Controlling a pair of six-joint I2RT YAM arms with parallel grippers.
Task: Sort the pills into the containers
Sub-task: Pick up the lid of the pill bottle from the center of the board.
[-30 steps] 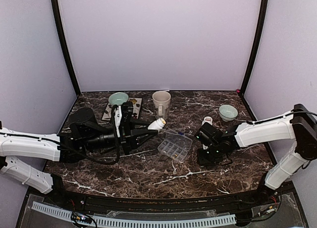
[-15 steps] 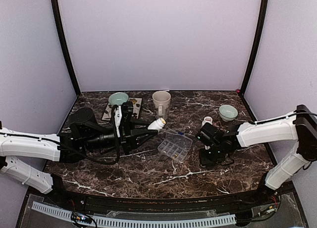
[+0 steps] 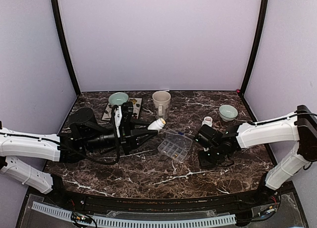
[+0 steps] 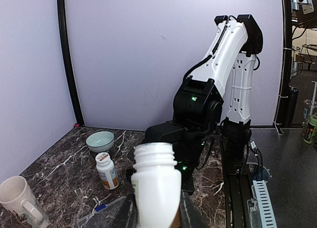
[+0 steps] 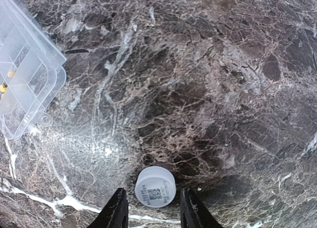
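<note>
Tray (image 3: 174, 144) mid-frame on worktop (image 3: 148, 173), yellow pills (image 5: 4, 87) in it. Left claw (image 3: 152, 129) pinching open white bottle (image 3: 156, 123) just upper left of tray. Right claw (image 5: 154, 193) spread, white cap (image 5: 155, 185) between fingers, bottom centre.

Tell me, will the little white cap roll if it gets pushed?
Probably not: the cap lies flat on the marble table, so it should slide rather than roll. It looks small and plastic, so it is likely light and stiff.
</note>
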